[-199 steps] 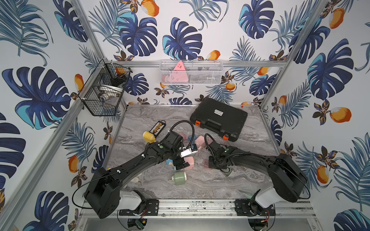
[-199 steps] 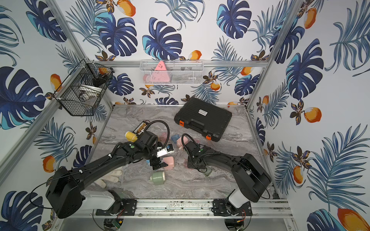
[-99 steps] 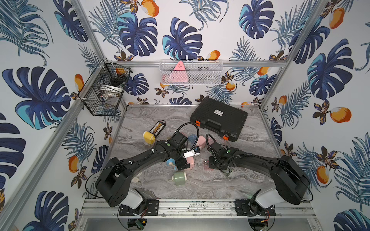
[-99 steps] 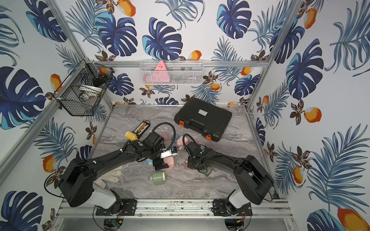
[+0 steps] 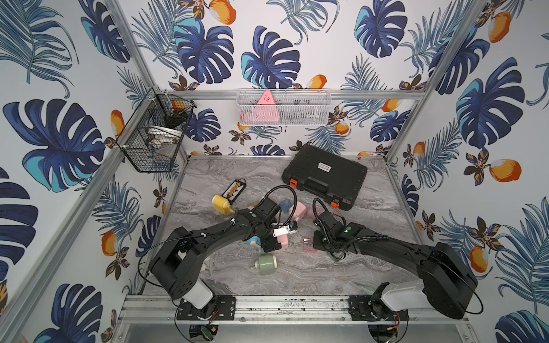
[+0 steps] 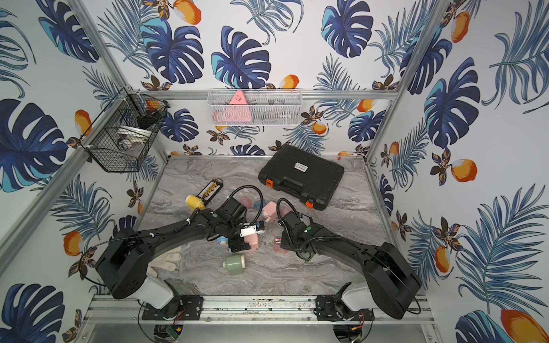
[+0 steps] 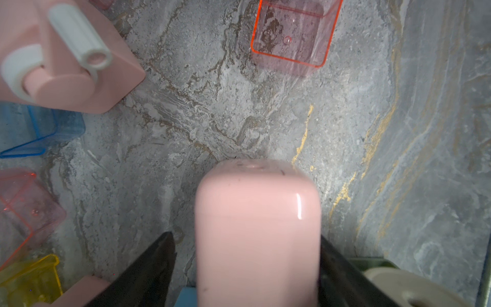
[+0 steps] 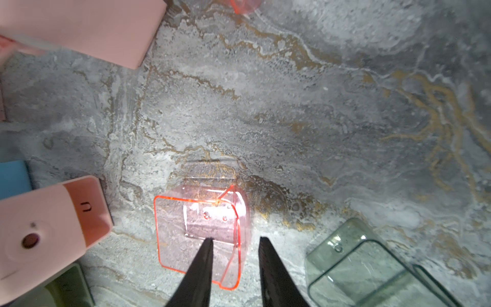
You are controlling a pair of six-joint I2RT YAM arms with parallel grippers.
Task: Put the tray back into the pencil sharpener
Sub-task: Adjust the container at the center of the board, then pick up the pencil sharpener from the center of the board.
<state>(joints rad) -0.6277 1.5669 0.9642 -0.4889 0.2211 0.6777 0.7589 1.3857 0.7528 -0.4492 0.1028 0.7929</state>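
Note:
A clear pink tray (image 8: pixel 199 228) lies on the marble table, seen in both top views (image 5: pixel 309 244) (image 6: pixel 279 246). My right gripper (image 8: pixel 236 238) is open just above it, one finger inside the tray and one outside its side wall, not pinching it. A pink pencil sharpener (image 7: pixel 257 228) stands left of the tray (image 7: pixel 292 34). My left gripper (image 7: pixel 246 236) is open astride the sharpener: one finger rests against its side and a gap shows at the other. In a top view the sharpener (image 5: pixel 282 240) is partly hidden under that gripper (image 5: pixel 274 242).
A second pink sharpener (image 5: pixel 298 210) and a blue tray (image 7: pixel 39 130) lie behind. A green sharpener (image 5: pixel 266 265) lies in front, and a green tray (image 8: pixel 358 265) sits beside the right fingers. A black case (image 5: pixel 323 178) and a yellow sharpener (image 5: pixel 221 205) lie further back.
My right jaws have gone from shut to slightly parted over the pink tray. My left jaws have narrowed around the pink sharpener, and the left arm's elbow has swung in toward the table.

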